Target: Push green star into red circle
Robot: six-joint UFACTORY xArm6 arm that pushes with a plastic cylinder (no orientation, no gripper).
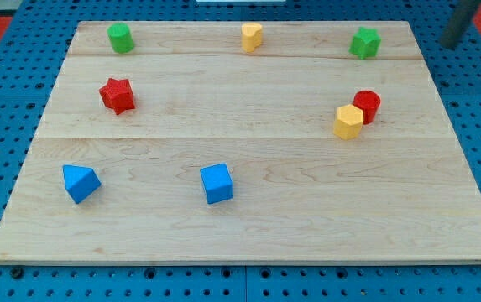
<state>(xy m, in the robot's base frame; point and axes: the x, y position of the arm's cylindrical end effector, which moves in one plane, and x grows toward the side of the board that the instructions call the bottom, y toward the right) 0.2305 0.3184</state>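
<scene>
The green star [364, 43] sits near the board's top right corner. The red circle [368, 105] stands below it toward the view's right, touching a yellow hexagon [348, 122] at its lower left. My rod shows as a dark blur at the view's top right, off the board. My tip [452, 42] is to the right of the green star, well apart from it.
A green cylinder [121, 38] and a yellow block [252, 37] stand along the top edge. A red star [117, 95] is at the left. A blue triangle [81, 182] and a blue cube [216, 183] are at the lower left. The wooden board [248, 226] lies on a blue pegboard.
</scene>
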